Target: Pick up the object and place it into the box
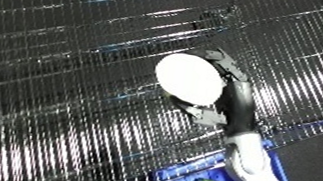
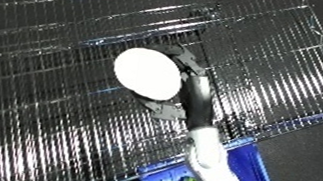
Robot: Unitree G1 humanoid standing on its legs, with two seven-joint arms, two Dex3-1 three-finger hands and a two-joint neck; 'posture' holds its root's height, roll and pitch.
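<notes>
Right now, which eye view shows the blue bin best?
Left eye view: the blue bin shows more of its rim and inside beside the forearm. The right eye view has the same bin, but the forearm covers more of it and less of the inside shows.

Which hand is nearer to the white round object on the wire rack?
Right. The right hand is wrapped around the white round object; the left hand is out of view.
</notes>
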